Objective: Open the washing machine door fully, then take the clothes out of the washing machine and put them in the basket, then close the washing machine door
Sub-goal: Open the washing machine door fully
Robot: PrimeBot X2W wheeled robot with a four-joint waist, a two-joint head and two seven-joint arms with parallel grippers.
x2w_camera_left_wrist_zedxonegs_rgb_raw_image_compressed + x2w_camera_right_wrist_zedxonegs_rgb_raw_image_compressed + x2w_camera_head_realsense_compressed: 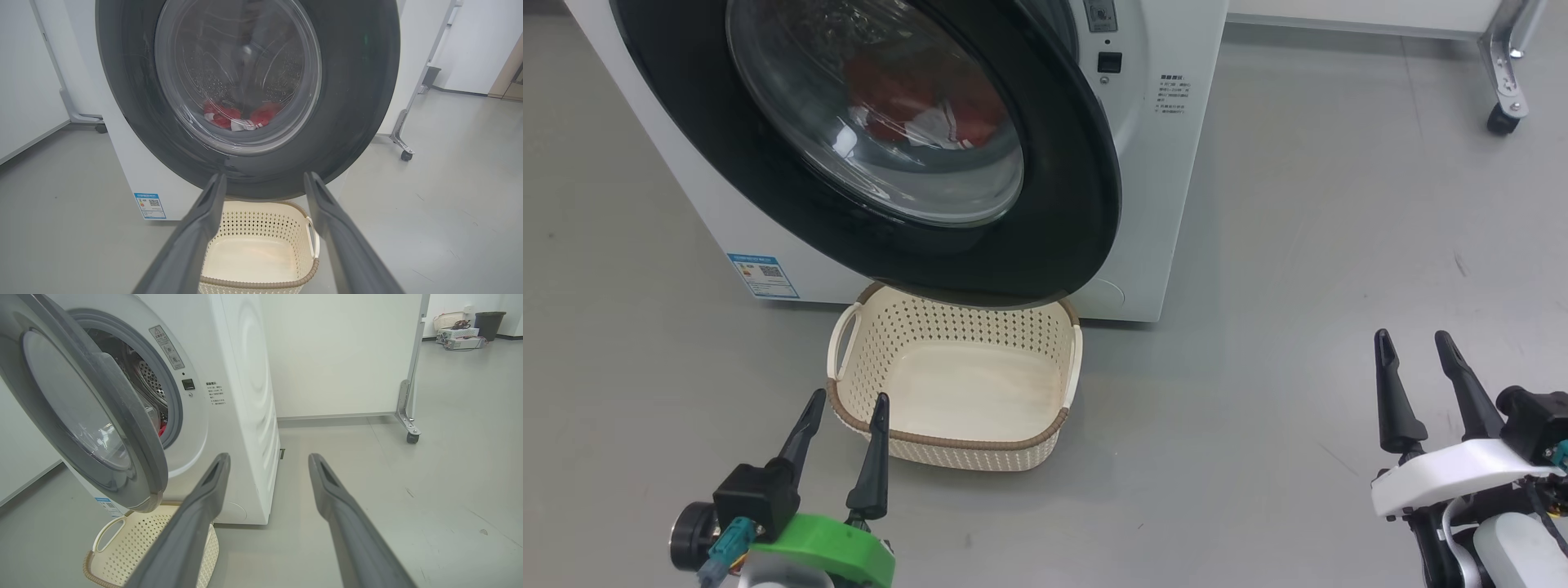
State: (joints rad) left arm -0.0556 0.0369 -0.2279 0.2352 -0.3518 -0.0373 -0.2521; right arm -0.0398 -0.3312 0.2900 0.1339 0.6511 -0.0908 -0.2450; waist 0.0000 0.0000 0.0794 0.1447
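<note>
Red clothes (907, 102) lay inside, washing machine door (1062, 196) half open
Our left gripper (848, 400) and right gripper (1411, 336) gaped empty; swinging the door wider, we risked knocking the basket (947, 442) beneath its rim.

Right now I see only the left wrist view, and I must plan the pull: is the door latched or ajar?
Observer: Ajar. The right wrist view shows the door swung partly off the machine, its right edge standing clear of the front.
Operator: Can the right gripper take that edge?
Observer: Not from there, I think: in the head view the right gripper is open above bare floor, right of the machine.
Operator: Anything in the gap?
Observer: A bit of the red clothes shows inside the drum.
</note>
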